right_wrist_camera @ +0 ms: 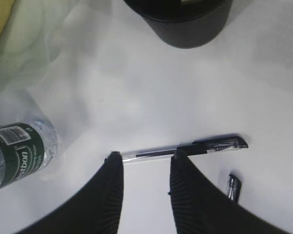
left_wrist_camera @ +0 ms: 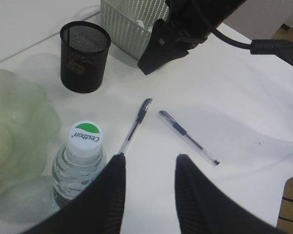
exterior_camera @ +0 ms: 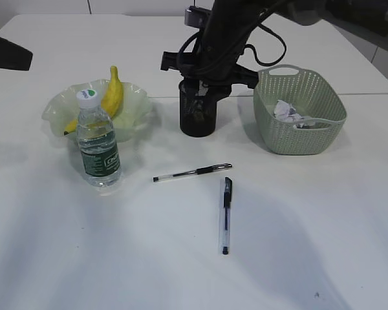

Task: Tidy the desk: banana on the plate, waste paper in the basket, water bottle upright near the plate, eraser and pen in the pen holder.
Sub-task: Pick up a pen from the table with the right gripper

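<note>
Banana [exterior_camera: 113, 93] lies in the plate [exterior_camera: 136, 106], water bottle [exterior_camera: 98, 143] upright just beside it, waste paper [exterior_camera: 290, 112] in the basket [exterior_camera: 323, 132]; only two pens remain on the counter [exterior_camera: 310, 245]. Right pincer [right_wrist_camera: 145, 168] open, empty, hovering above the nearer pen [right_wrist_camera: 185, 148], likely for pickup. Left pincer [left_wrist_camera: 147, 175] open, empty. Right wrist view alone shows something pale, probably the eraser, inside the pen holder [left_wrist_camera: 84, 57]

On the white bench [exterior_camera: 52, 258]: two pens, pen one [exterior_camera: 193, 172] and pen two [exterior_camera: 226, 214] (both lying loose), one banana [exterior_camera: 112, 93], one green ruffled plate [exterior_camera: 136, 106], one water bottle [exterior_camera: 98, 142], one black mesh pen holder [exterior_camera: 197, 119], one sage-green basket [exterior_camera: 301, 129] and one crumpled waste paper ball [exterior_camera: 288, 112].
</note>
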Controlling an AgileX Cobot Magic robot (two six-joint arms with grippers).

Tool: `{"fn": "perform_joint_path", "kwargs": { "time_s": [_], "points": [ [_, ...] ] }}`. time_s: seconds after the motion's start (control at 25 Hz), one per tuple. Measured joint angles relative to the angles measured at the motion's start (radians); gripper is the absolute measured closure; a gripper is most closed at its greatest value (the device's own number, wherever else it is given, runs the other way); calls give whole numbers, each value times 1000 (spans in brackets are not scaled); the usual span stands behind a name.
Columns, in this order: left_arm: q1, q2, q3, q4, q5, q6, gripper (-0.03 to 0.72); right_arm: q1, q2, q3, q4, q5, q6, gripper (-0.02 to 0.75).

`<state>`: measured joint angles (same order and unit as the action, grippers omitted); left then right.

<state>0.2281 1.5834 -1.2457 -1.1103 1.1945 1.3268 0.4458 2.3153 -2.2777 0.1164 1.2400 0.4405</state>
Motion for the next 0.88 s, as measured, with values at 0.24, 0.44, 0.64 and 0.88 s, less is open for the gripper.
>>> {"fn": "perform_joint_path", "kwargs": {
  "time_s": [0.24,0.44,0.64,0.88],
  "points": [
    [0,0,0,0,0,-4,454,0,-1,0,45,0,-14,481],
    [0,0,0,0,0,-4,454,0,-36,45,47,0,-18,379],
    [0,0,0,0,0,-6,454,0,-84,128,26,0,-20,329],
    [0,0,0,0,0,-14,454,0,-141,254,22,0,-39,325]
  ]
}}
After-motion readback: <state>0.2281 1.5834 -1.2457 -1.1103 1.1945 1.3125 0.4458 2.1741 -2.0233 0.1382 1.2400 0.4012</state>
